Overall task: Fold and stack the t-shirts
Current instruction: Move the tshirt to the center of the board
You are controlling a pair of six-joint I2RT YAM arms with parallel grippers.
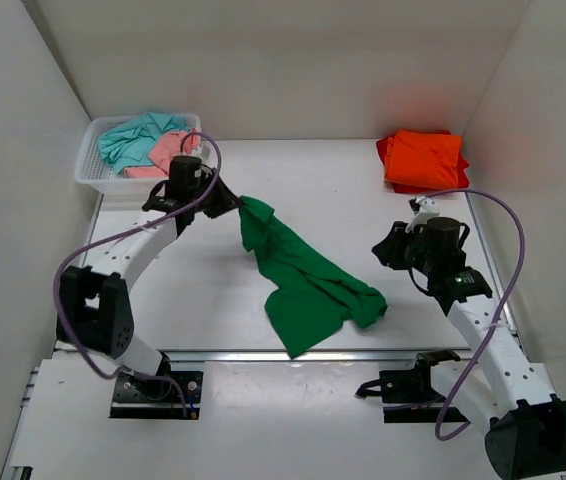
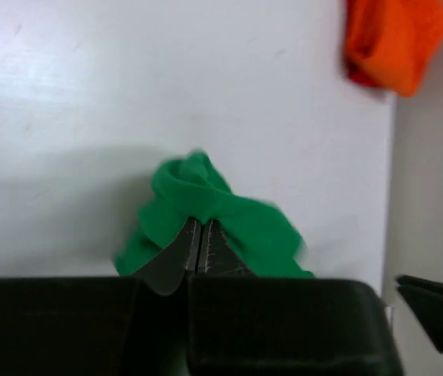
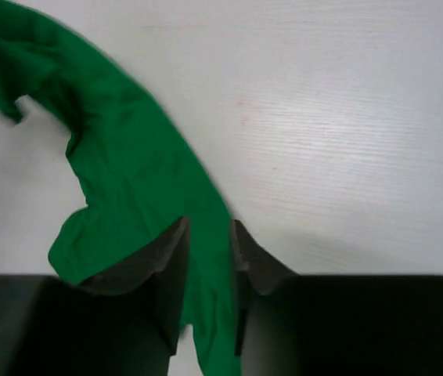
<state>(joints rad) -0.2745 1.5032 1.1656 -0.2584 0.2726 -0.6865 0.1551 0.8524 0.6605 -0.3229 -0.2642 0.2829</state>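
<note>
In the top view the right gripper (image 1: 384, 249) reaches out to the left of its own wrist, and its fingers can be made out there; it hangs near the right edge of the table (image 1: 343, 190), close to the near end of the green t-shirt (image 1: 308, 285). That shirt lies unfolded and rumpled as a long diagonal band across the middle of the table. Its far end is lifted at the left gripper (image 1: 231, 203), and its broader near end is crumpled close to the near edge. An orange t-shirt (image 1: 423, 158) sits folded in the far right corner. In the far left corner a white mesh basket (image 1: 88, 165) holds a teal t-shirt (image 1: 131, 138) and a pink t-shirt (image 1: 170, 150), both bunched and partly covered by the left arm. The left wrist view shows what the top view hides: the left gripper (image 2: 199, 249) is clenched on a twisted knot of the green t-shirt (image 2: 206, 196). The orange t-shirt (image 2: 394, 43) is blurred and cut off at the upper edge. In the right wrist view the right gripper (image 3: 210, 227) has its fingers slightly parted, with a strip of the green t-shirt (image 3: 127, 157) showing in the gap. The pads do not touch the cloth.
</note>
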